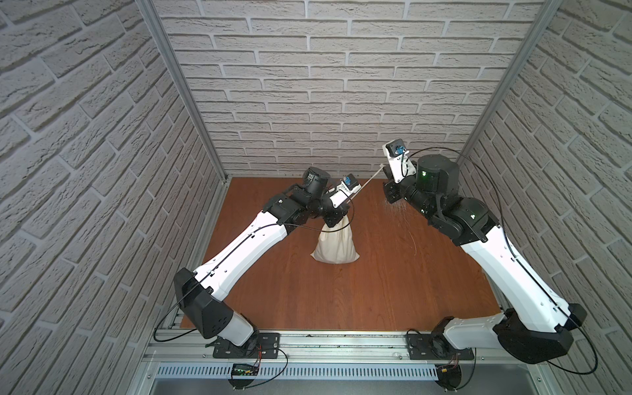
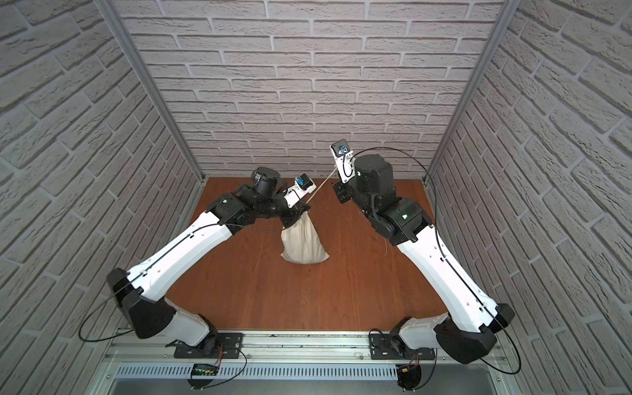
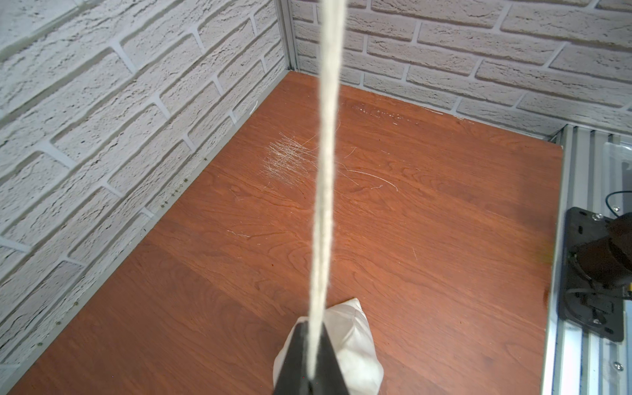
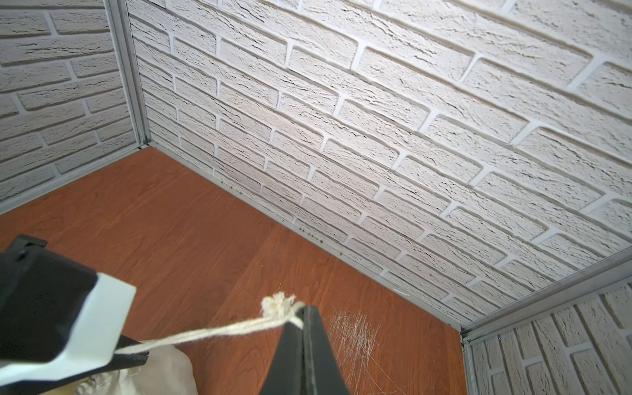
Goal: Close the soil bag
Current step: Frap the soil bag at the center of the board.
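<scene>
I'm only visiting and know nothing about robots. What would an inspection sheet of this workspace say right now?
Surface: brown wooden table, with a scratched patch near the back.
Job's things: the cream bag stands on the table; its cord is stretched tight from the neck to the right hand.
Clutter: nothing seen.
Hands: left hand shut at the bag's neck; right hand shut on the cord's knotted end.
Cables: black cables loop along both arms.
Surroundings: white brick-look walls on three sides; metal rail in front.
</scene>
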`<move>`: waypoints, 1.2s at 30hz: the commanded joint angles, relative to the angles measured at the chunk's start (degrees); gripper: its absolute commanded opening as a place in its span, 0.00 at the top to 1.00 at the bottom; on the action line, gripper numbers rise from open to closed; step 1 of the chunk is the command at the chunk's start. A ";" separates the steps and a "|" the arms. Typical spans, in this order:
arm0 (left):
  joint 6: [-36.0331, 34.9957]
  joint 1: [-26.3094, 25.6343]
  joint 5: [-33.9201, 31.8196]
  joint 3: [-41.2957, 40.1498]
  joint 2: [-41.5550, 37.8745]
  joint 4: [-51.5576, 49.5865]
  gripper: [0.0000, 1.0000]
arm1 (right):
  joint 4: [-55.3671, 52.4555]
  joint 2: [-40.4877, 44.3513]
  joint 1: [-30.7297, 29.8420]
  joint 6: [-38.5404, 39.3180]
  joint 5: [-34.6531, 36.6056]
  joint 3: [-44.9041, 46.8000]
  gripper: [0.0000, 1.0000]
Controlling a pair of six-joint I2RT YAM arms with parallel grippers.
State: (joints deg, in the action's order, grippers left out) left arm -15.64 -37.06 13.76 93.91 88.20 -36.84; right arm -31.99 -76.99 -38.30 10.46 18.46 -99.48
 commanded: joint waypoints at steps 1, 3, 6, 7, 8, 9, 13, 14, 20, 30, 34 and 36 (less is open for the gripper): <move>-1.38 1.11 -1.75 1.61 4.37 -15.48 0.95 | 12.66 1.79 2.29 -1.60 4.94 -5.90 0.97; -1.76 1.10 -1.72 4.71 6.51 -19.18 0.94 | 12.25 0.92 2.29 -1.29 4.75 -7.84 0.97; -1.75 1.07 -1.21 8.96 8.69 -23.41 0.92 | 11.66 -0.35 2.36 0.00 5.38 -11.67 0.97; -1.71 1.06 -0.82 10.09 9.05 -24.57 0.92 | 11.54 -0.70 2.36 0.50 5.64 -12.77 0.97; -1.72 1.03 -0.35 11.09 9.35 -25.40 0.90 | 11.32 -1.20 2.36 0.96 5.94 -14.05 0.97; -1.70 1.06 -0.14 11.82 9.44 -25.95 0.88 | 11.21 -1.56 2.36 1.16 6.11 -15.05 0.97; -1.86 0.90 0.13 12.39 9.59 -27.15 0.85 | 10.73 -2.47 2.36 1.57 5.94 -17.90 0.97; -1.85 0.78 0.23 12.29 9.90 -27.36 0.85 | 10.73 -2.67 2.36 1.63 5.66 -18.50 0.97; -1.51 0.32 0.20 12.05 11.64 -29.64 0.83 | 9.66 -4.75 2.36 2.57 5.15 -23.20 0.97; -1.10 0.64 -0.32 9.00 9.12 -32.77 0.84 | 8.95 -8.36 2.40 8.62 10.15 -29.27 0.97; -0.38 1.27 0.46 4.71 7.82 -31.98 0.84 | 8.82 -9.28 2.53 10.59 12.37 -30.49 0.97; -0.06 1.58 1.24 2.36 6.92 -30.93 0.84 | 8.23 -9.73 2.66 10.72 12.93 -31.17 0.97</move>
State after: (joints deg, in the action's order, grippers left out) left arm -16.45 -36.88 16.84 102.48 93.34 -48.47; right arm -45.25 -90.19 -37.98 20.27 19.40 -124.09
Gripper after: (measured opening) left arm 0.162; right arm 0.071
